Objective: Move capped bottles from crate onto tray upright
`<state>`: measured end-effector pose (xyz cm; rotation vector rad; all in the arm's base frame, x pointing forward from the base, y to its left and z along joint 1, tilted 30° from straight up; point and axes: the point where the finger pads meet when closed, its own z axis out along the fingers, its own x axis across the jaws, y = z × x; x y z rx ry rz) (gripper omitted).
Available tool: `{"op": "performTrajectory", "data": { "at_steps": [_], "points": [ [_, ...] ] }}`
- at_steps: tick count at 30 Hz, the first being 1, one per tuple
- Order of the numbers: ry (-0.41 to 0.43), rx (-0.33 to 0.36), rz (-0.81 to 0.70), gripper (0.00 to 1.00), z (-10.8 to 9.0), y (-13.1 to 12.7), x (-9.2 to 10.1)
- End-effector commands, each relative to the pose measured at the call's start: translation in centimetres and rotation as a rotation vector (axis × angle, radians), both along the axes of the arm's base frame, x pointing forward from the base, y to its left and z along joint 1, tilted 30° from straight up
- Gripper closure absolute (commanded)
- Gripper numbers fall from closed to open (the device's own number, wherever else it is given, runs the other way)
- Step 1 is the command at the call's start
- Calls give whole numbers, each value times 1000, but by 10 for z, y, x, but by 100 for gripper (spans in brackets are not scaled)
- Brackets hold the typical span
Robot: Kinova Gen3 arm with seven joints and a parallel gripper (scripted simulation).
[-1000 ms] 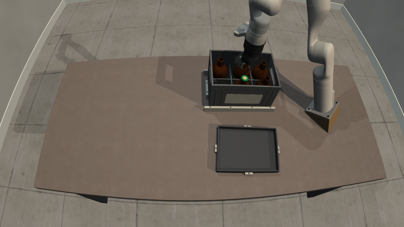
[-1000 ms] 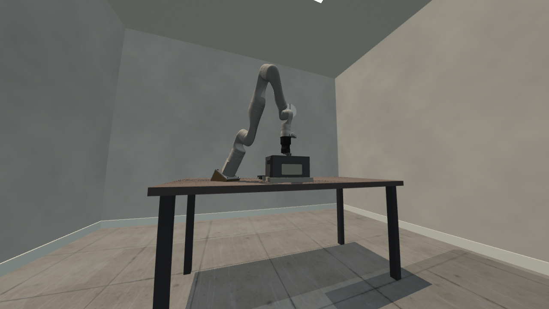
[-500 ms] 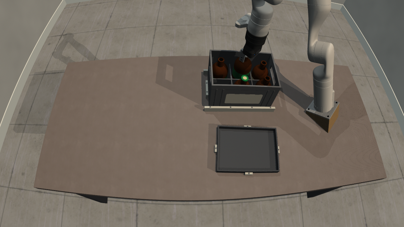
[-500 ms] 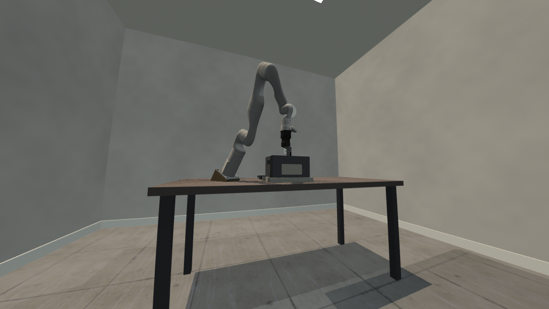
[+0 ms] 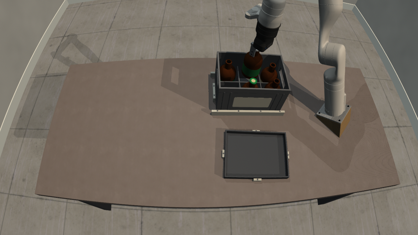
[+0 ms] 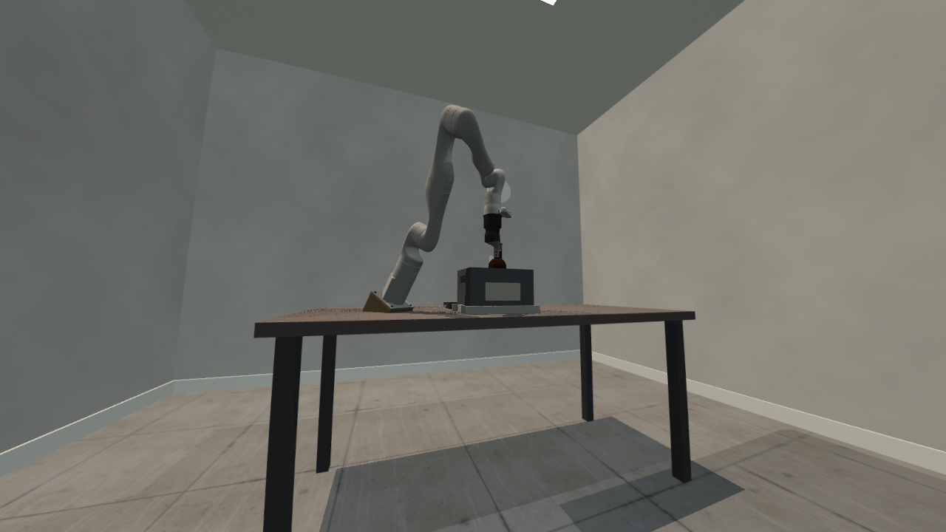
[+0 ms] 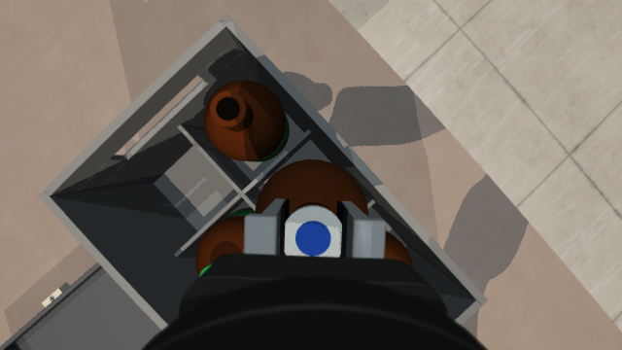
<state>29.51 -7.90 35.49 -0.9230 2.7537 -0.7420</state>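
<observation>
We see bottle crate (image 5: 253,100) on table (image 5: 131,131) | brown bottle (image 5: 251,62) raised at gripper (image 5: 253,52) | tray (image 5: 256,177) before crate holds no bottle

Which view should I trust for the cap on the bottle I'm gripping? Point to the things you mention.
The wrist view: it shows the white cap (image 7: 313,238) with its blue centre between the gripper's (image 7: 313,235) fingers. From the top, fingers hide most of the cap; the exterior view is too small to make it out.
</observation>
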Motion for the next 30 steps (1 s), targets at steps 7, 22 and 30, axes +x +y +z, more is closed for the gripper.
{"op": "performTrajectory", "data": {
  "at_steps": [7,22,30],
  "points": [
    [-6,4,3,100,20,10,-4],
    [-7,4,3,100,52,24,-15],
    [-10,6,4,100,68,32,-20]
  ]
}}
